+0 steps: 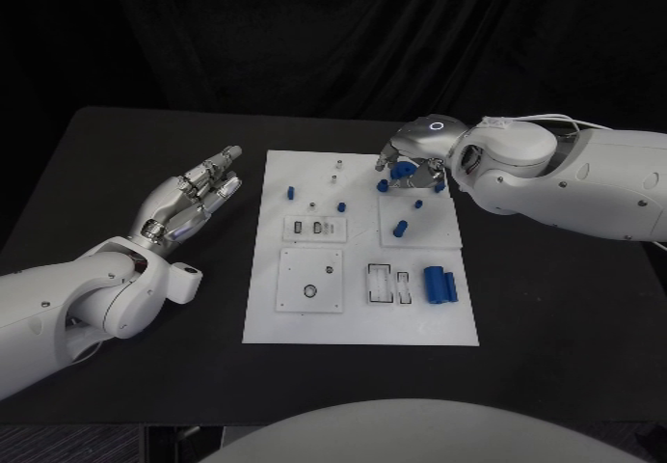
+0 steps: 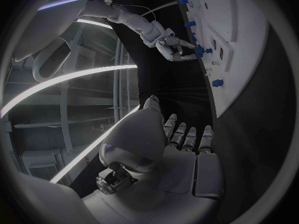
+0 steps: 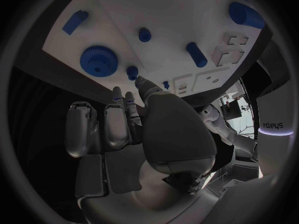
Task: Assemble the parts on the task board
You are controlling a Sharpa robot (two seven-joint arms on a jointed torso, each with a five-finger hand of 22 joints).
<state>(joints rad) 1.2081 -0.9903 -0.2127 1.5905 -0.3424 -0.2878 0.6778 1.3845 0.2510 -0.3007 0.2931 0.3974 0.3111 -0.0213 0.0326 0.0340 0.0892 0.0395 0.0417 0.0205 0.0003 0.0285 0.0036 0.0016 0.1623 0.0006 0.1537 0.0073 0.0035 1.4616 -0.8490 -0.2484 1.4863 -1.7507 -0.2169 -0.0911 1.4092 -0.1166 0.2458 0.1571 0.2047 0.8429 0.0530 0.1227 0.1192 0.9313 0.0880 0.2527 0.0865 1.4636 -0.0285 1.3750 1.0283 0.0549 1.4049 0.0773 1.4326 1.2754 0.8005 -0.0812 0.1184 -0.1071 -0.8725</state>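
The left arm is seen nearest, and its left hand is held raised over the black table just beside the task board, fingers stretched out together and nothing held. Across the board, the right hand is poised over the far edge, fingers curled in over a blue gear; from the wrist the gear looks to lie on the board just past the fingertips, so nothing is actually gripped. On the board itself, two blue cylinders are found lying side by side, well back from the right hand towards the robot. A short blue peg is lying loose between them and that hand, and smaller blue studs are dotted nearer the left hand's fingertips. The recessed pockets are judged mostly unfilled, so the assembly is reckoned barely begun: nearly every part is left to be seated.
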